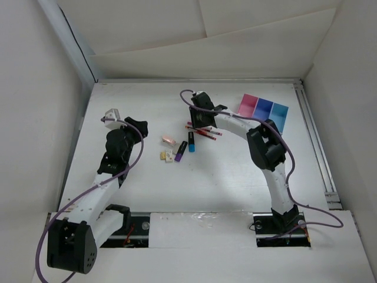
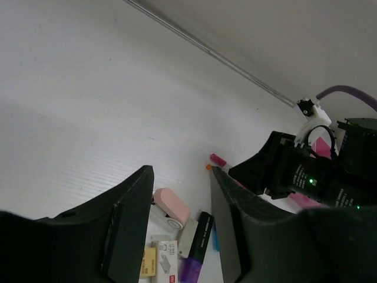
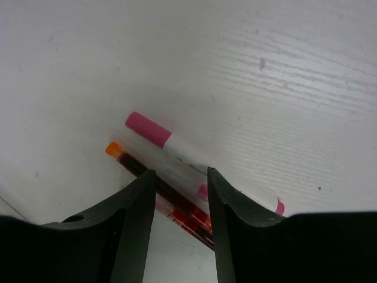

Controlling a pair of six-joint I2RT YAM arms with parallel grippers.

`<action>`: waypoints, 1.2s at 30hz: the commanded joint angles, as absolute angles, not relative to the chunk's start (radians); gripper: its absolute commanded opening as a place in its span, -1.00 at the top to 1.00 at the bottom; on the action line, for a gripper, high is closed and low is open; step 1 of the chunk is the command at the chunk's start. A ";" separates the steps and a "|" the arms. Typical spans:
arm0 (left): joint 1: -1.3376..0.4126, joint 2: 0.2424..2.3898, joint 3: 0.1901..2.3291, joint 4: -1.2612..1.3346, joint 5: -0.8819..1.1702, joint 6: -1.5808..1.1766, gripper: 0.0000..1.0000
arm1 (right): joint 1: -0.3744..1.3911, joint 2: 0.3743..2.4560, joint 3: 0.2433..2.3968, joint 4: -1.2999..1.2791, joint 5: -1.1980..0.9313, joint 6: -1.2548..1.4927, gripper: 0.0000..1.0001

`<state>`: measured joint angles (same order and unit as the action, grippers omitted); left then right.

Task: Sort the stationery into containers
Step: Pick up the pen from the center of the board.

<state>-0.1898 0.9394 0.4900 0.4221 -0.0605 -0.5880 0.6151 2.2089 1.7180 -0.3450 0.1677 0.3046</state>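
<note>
**A:** Which step is in hand?

**B:** The pick, as I read it. The right tool is low over a pink-capped pen and an orange-tipped red pen. Its fingers stand apart on either side of them, and nothing is gripped.

**A:** Where is that on the counter?

**B:** Far middle. The containers are at the far right, well apart from the pens, and I see nothing in them from above.

**A:** What does the next move call for?

**B:** Closing on one pen only. The two lie side by side, so the fingers could catch both. Then a lift and a carry to the right.

**A:** And the arms?

**B:** The right arm reaches far and leftward, elbow bent out to the right, wrist pitched down. The left arm is folded at the left. The left tool is clear of the counter, fingers apart and empty. It faces the pink eraser, cream blocks, purple marker and blue marker, which lie between the arms.
</note>
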 commanded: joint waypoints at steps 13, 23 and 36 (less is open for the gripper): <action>-0.201 0.904 0.408 0.505 -0.011 -0.546 -0.13 | 0.624 2.335 1.947 -0.485 0.246 0.232 -0.06; -0.201 0.923 0.408 0.514 -0.011 -0.546 -0.15 | 0.615 2.391 2.035 -0.529 0.200 0.190 -0.06; -0.201 0.953 0.408 0.534 0.008 -0.546 -0.15 | 0.577 2.454 2.112 -0.526 0.209 0.169 0.52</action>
<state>-0.1963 0.9516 0.4152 0.4831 -0.0120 -0.5579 0.5930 2.4416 2.0804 -0.5224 0.1982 0.1783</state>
